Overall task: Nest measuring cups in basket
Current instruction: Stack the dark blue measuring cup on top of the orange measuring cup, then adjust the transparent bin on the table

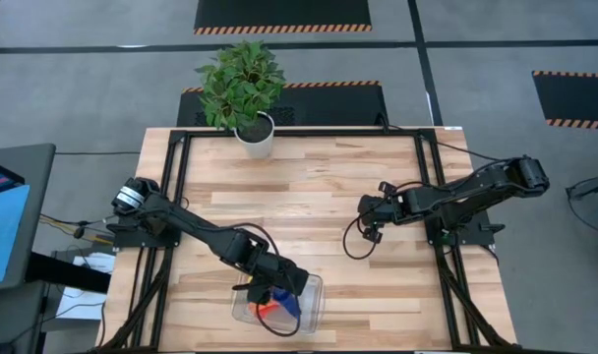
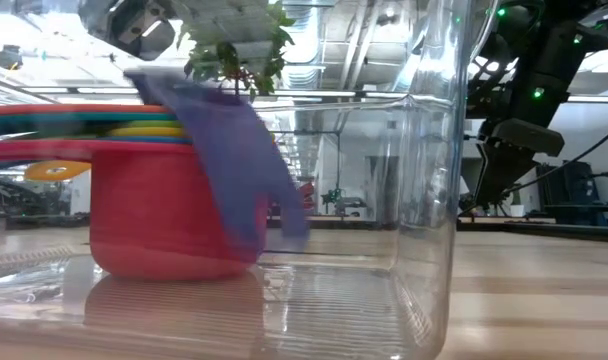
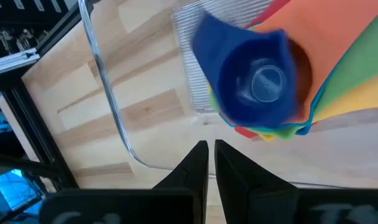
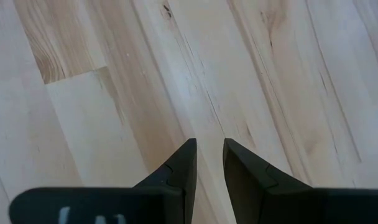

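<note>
The blue measuring cup (image 3: 254, 78) is seen tilted on the nested stack of measuring cups (image 2: 149, 190) inside the basket (image 1: 312, 300), at the surface's near edge. The left gripper (image 3: 211, 149), jaws together and empty, is just beside it; the right gripper (image 4: 207, 155), jaws slightly apart, is held well away.

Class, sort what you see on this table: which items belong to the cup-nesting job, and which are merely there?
Part of the job:
- measuring cups, stacked
- blue cup on top
- basket holding them
- left gripper, above the basket

Just there:
- potted plant
- right gripper, over bare table
</note>
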Tool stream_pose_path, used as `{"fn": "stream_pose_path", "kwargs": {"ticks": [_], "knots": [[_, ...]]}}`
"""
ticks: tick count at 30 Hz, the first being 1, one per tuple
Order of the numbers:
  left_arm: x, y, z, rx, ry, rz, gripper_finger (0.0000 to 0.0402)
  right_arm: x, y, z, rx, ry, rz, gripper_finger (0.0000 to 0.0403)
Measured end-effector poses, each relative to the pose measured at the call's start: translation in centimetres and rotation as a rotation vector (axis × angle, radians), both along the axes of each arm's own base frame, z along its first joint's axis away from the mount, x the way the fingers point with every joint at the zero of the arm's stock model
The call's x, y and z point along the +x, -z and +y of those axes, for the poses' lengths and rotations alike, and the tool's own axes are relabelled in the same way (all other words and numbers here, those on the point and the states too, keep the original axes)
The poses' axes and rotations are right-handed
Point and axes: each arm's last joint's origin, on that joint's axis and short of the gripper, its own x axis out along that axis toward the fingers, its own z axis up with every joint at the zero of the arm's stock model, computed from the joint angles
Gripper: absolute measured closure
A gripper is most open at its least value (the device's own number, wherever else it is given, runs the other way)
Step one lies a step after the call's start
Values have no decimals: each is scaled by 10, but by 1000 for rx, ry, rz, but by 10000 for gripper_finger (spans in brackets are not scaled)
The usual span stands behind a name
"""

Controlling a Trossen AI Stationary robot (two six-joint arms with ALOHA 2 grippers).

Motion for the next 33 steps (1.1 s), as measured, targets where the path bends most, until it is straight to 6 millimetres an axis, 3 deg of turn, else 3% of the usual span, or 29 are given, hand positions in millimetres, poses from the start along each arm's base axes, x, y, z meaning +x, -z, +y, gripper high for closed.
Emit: {"fn": "stream_pose_path", "kwargs": {"ticks": [4,7,13,16,23,29,33], "knots": [[0,0,-1,8,-13,-9,382,0,0,0,0,0,0,302],[1,-2,-3,19,-131,-47,382,0,0,0,0,0,0,302],[-3,-7,-11,73,-660,-278,382,0,0,0,0,0,0,302],[-9,-10,-20,7,-899,-413,382,0,0,0,0,-1,0,302],[-24,-17,-57,-594,-1310,-508,382,0,0,0,-7,-19,7,302],[-48,-25,-91,-1002,-1537,-358,382,0,0,2,-42,-118,39,302],[-52,-29,-102,-1387,-1755,-329,382,1,0,4,-74,-203,52,302]]}}
